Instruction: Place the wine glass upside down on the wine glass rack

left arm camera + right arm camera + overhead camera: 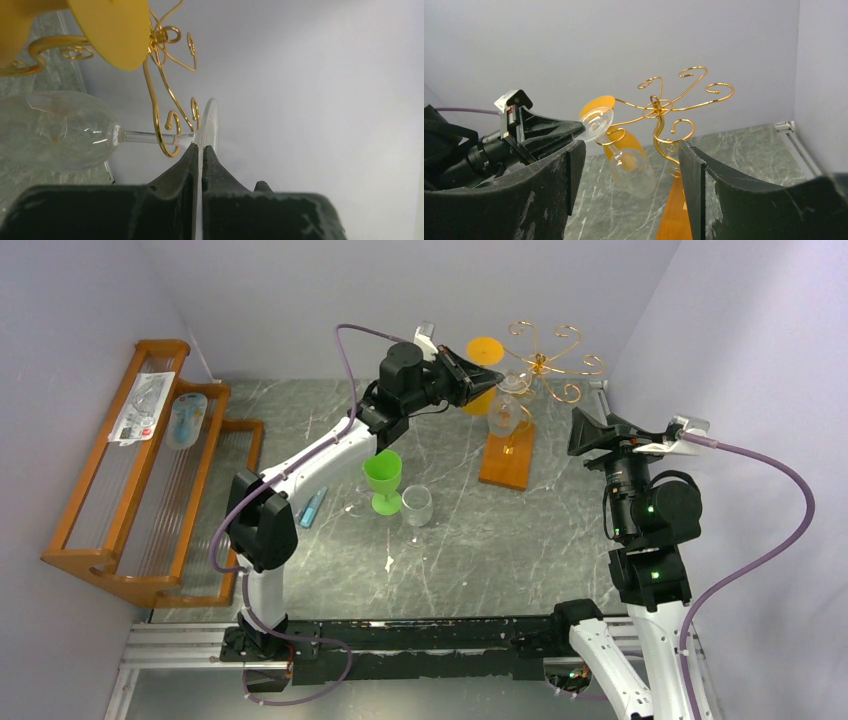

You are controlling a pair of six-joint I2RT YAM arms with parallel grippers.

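Though spread wide and holding nothing, found right tool (629, 155) hovering at near right. Farther in, noted left tool (201, 150) pinched shut on the foot rim of the wine glass (65, 130): clear, aloft over the tabletop (450, 560), bowl tipped downward, stem seemingly lodged in a curled arm of the far gold wine glass rack (659, 106). Judged best: slide stem deeper along wire, seat foot, release slowly.

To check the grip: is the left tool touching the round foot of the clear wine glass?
Touching. The left wrist view shows the left tool shut on the foot's edge of the clear wine glass.
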